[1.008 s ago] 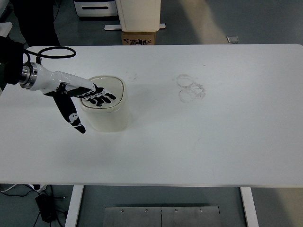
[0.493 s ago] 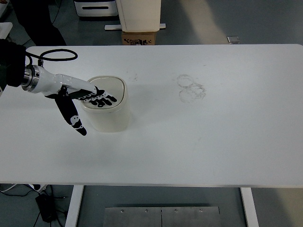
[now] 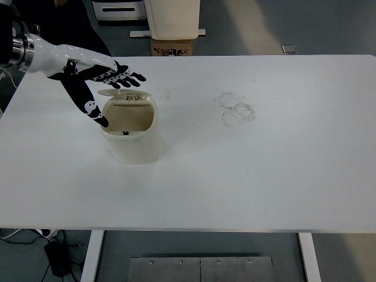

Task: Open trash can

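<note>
Left hand (image 3: 97, 76) hovers with fingers (image 3: 126, 77) spread, holding nothing. The can (image 3: 130, 130) stands just below them on the desk (image 3: 264, 164), lid (image 3: 121, 93) raised. Withdraw upward; avoid brushing the lid.

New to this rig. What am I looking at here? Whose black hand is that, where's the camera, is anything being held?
There is one camera, high above, looking steeply down at a white table. The robot is a humanoid with two arms that end in fingered hands. Only the left hand shows: white forearm, black fingers, coming in from the picture's upper left. Its fingers are spread and it holds nothing; it hovers above the back of a cream trash can. The can's lid is flipped up at the rear, so you see into the open bin. Otherwise the table shows only faint ring marks. The right arm is out of view.
</note>
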Available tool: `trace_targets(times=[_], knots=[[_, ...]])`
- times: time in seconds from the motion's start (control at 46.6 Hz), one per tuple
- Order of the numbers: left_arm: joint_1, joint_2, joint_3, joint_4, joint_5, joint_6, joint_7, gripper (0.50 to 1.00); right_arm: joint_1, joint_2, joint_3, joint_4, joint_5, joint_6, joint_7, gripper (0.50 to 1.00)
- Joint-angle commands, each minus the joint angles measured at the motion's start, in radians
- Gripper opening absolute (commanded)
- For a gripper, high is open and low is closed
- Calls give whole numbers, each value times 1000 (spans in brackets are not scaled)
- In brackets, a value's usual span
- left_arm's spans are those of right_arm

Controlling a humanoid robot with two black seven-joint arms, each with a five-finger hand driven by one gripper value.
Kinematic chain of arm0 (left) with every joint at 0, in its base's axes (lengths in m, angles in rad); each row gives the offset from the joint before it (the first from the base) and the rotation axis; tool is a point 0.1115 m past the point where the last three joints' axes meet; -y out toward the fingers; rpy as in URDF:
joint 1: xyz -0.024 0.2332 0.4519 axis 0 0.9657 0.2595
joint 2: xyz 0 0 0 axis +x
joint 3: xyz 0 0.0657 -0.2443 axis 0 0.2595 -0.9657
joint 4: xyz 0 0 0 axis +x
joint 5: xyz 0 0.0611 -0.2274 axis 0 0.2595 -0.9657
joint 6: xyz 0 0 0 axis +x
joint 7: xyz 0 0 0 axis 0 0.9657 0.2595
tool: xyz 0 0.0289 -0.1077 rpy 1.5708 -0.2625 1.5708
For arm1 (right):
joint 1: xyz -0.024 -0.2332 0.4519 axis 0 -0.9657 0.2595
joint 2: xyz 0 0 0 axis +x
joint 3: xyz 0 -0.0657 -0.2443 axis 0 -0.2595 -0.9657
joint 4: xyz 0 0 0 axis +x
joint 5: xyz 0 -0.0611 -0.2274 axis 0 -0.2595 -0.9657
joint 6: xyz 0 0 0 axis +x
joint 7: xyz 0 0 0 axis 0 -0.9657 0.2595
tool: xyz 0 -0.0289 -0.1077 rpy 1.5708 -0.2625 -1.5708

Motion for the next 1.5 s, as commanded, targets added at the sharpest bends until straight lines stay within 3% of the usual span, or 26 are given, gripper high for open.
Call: trace_targets(times=[0.0,0.236,0.386,0.686,0.794,0.901,1.33,1.48], knots=[[-5,-11,-34,46,-44,0,-4,1000,0,0,0,0,0,0,0,991],[46,-148,-190,292,-255,0,-44,1000,0,0,0,0,0,0,0,991],[110,-220,-248,402,-320,79,-48,1000,0,0,0,0,0,1,0,991],[300,-415,-581,718,-375,120,-50,1000,0,0,0,0,0,0,0,991],[334,-453,-643,810,-438,120,-90,1000,0,0,0,0,0,1,0,991],[383,-464,-652,836,-530,122,-133,1000,0,0,0,0,0,0,0,991],[642,-469,-764,849,-733,123,-172,1000,0,0,0,0,0,0,0,991],[684,-516,-839,916,-734,125,-174,1000,0,0,0,0,0,0,0,991]])
